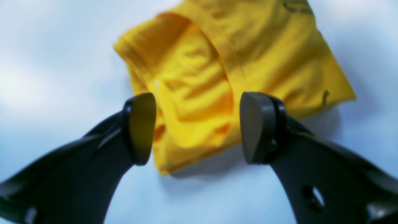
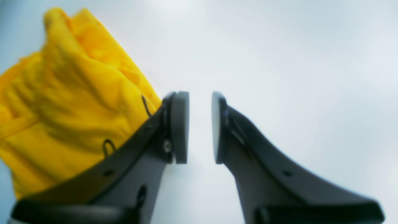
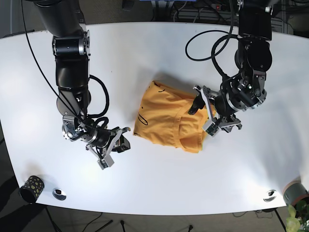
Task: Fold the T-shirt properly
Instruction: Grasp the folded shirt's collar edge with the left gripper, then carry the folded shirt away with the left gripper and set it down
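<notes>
T-shirt [image 3: 169,122] sits bunched mid-table [image 3: 154,58], collar side right. Left gripper [image 3: 206,114] hangs spread wide over that edge; it should pinch only one layer. Right gripper [image 3: 115,141] waits just left, slightly parted, empty.

The white table [image 3: 159,188] fills the base view. A small dark cup with a speckled pattern [image 3: 31,187] stands near the 8 o'clock corner, with a round silver fitting [image 3: 59,194] just beside it toward 3 o'clock. A second silver fitting [image 3: 270,195] sits near the 4 o'clock corner, close to a green plant [image 3: 295,220] at the frame edge.
</notes>
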